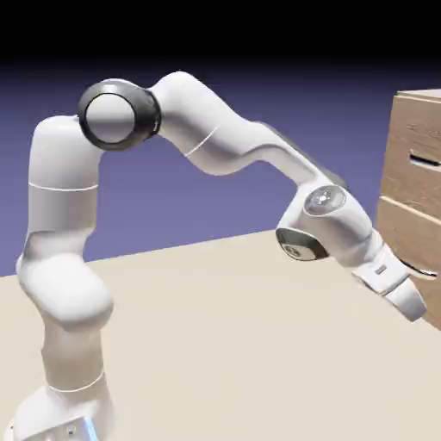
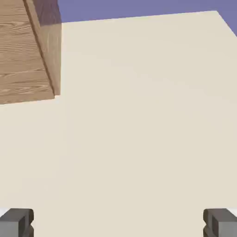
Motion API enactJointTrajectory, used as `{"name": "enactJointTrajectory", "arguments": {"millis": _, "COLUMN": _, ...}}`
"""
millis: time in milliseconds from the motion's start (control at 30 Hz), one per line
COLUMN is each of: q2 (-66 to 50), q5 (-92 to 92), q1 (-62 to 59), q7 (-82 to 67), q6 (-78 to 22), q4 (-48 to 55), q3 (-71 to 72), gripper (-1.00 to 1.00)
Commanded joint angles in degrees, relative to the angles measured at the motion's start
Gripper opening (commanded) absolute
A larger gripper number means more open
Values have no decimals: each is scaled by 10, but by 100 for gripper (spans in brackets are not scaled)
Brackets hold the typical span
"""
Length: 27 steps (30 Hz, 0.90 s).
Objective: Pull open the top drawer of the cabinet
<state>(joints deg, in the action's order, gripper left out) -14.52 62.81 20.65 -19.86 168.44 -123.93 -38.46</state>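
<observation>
Reaching out from its base (image 1: 65,418), the white arm (image 1: 202,116) bends over the pale tabletop (image 1: 215,344) and points its gripper (image 2: 118,223) downward at a slant, the two fingertips spread well apart with nothing between them. Beyond it, at the exterior view's right edge, stands the cabinet (image 1: 392,177), and the top drawer (image 1: 413,129) is its upper front, higher than the hand; its thin bar handle (image 1: 424,160) looks untouched. The lower handle (image 1: 419,269) shows close behind the hand in that view, so I'd judge the step now is to rise and line up without snagging it. Best to lift first, a little clear of the wood, then level the wrist so the fingers meet the upper bar squarely, one on each side. Come in slowly, keep the spread until the bar is well between the pads, and only then close and draw straight back.
</observation>
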Motion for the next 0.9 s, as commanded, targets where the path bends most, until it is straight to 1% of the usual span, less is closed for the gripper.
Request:
{"name": "enactJointTrajectory", "arguments": {"millis": 0, "q2": -19, "q5": 25, "q1": 8, "q7": -25, "q6": -2, "q4": 15, "q3": -15, "gripper": 0}}
{"name": "enactJointTrajectory", "arguments": {"millis": 867, "q2": -505, "q5": 673, "q1": 214, "q7": -668, "q6": -60, "q4": 397, "q3": -412, "gripper": 0}}
